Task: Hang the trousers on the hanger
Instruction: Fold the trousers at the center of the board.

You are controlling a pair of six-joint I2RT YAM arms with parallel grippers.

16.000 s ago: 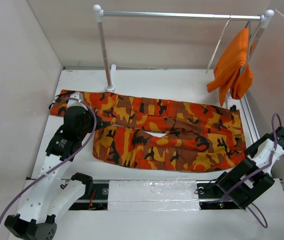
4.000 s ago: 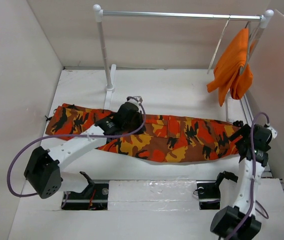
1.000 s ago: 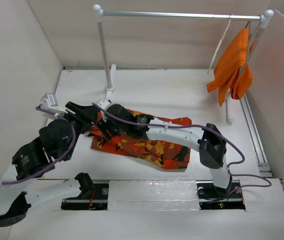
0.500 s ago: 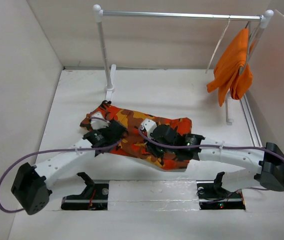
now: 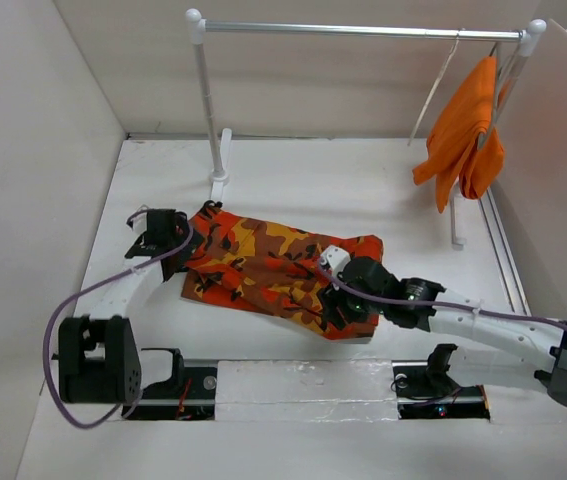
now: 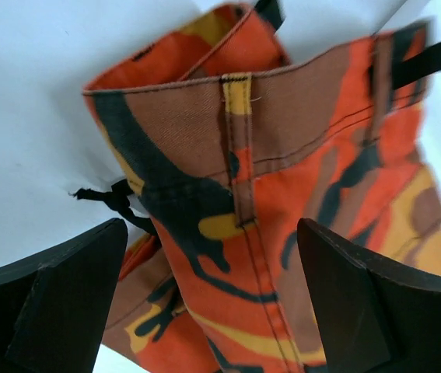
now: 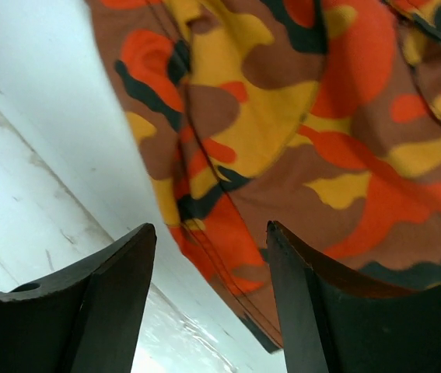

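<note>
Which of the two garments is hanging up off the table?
The plain orange garment, hanging at the right end of the silver rail. The camouflage trousers lie folded flat on the table instead.

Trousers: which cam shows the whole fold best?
Top external: it is the only view that takes in the whole folded trousers. Left wrist shows just the waist end close up; right wrist shows just a patch at one edge.
</note>
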